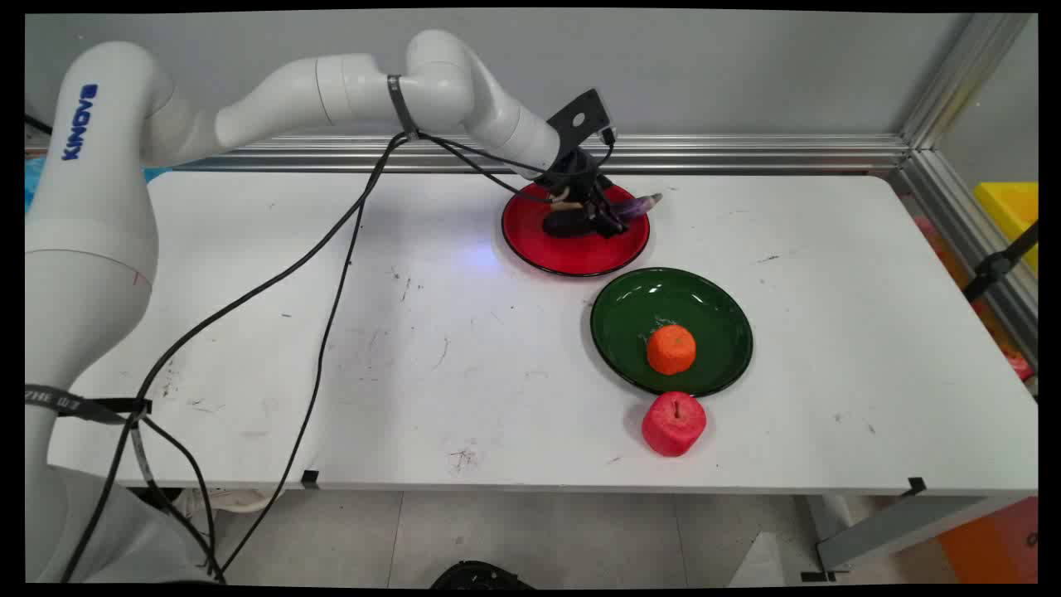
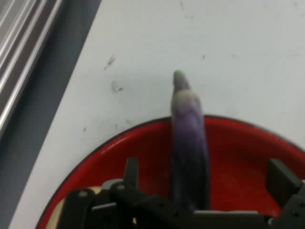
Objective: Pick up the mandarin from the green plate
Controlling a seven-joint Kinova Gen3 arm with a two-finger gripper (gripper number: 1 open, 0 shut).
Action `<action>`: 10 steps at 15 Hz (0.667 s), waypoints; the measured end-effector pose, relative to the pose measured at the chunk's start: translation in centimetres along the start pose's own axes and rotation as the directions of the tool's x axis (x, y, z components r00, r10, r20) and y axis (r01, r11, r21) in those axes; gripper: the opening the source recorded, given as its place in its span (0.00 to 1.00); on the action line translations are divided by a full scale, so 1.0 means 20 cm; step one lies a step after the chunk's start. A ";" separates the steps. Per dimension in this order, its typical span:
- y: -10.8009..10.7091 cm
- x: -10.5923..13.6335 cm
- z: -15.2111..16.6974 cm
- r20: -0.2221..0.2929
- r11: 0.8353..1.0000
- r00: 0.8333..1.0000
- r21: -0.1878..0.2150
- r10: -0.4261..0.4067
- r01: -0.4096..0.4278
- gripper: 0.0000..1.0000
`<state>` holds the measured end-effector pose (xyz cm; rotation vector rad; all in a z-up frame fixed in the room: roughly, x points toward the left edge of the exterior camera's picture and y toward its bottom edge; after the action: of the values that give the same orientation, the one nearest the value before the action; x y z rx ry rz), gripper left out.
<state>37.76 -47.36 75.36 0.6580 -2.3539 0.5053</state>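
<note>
Straddling slim purple eggplant (image 2: 189, 143) on glossy round red plate (image 2: 238, 157): pincer (image 2: 205, 188), wide.

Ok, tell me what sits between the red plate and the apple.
The green plate with the orange on it lies between the red plate and the apple; the main view shows it.

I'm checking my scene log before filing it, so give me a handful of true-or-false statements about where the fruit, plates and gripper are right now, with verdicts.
1. The eggplant lies on the red plate, its tip past the rim. True.
2. The orange sits on the red plate. False: it sits on the green plate.
3. The apple rests on the table, outside both plates. True.
4. The gripper hangs over the green plate. False: it is down at the red plate, at the eggplant.
</note>
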 end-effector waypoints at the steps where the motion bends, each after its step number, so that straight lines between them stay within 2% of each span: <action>1: 0.01 0.02 -0.01 -0.004 1.000 1.000 -0.001 -0.003 0.003 1.00; 5: 0.07 0.09 -0.11 -0.005 0.999 0.999 -0.018 -0.032 0.032 1.00; 10: 0.22 0.12 -0.29 0.035 0.996 0.997 -0.063 -0.066 0.068 1.00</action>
<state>36.33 -41.73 80.40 0.7182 -2.3601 0.3908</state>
